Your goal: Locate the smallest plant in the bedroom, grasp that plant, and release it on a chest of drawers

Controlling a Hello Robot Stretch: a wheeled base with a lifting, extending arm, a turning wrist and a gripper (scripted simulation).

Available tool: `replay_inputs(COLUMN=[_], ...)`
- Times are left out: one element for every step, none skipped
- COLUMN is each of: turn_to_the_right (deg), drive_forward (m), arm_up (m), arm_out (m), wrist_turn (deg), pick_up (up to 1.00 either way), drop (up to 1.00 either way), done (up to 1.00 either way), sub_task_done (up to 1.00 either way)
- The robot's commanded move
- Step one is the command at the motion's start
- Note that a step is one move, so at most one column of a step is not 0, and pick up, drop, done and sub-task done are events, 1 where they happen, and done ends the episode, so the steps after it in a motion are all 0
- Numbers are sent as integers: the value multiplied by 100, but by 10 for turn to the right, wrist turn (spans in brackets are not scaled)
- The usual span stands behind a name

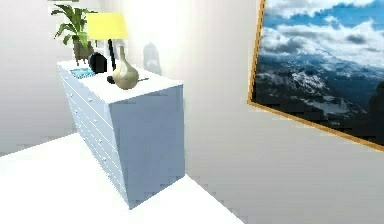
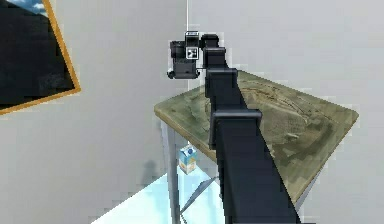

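My gripper (image 2: 175,61) sits at the far end of my arm (image 2: 236,135). Only bare wall stands behind its fingers, so it holds nothing. Just beside it on the arm are the white marker squares (image 2: 192,46).

Below the gripper and toward me is a table (image 2: 305,118) with a worn, greenish-brown top. My arm reaches out across this top, and the gripper hangs past its far corner, near the wall. I cannot tell whether the arm touches the tabletop. Lower still, under the table's near edge by a leg, a small blue, white and yellow carton (image 2: 186,158) stands on the pale floor.

To the left of the gripper in the arm side view, on the same wall, hangs a wood-framed painting (image 2: 30,60) of cloudy mountains.

Beyond that painting and well apart from my gripper, in the forward view, stands a pale blue chest of drawers (image 1: 135,125) against the wall. On its top, nearest me, is a rounded beige vase, with a yellow-shaded lamp just behind it. Behind the lamp lie a small dark thing (image 1: 98,62) and something teal (image 1: 80,72), too small to name. The plant (image 1: 74,24), green and leafy, stands at the far end of that top, close to the wall.
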Motion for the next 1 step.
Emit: replay_inputs(turn_to_the_right=[0], drive_forward=[0], arm_up=[0], arm_out=[0], wrist_turn=[420], pick_up=[0], drop=[0], done=[0], sub_task_done=[0])
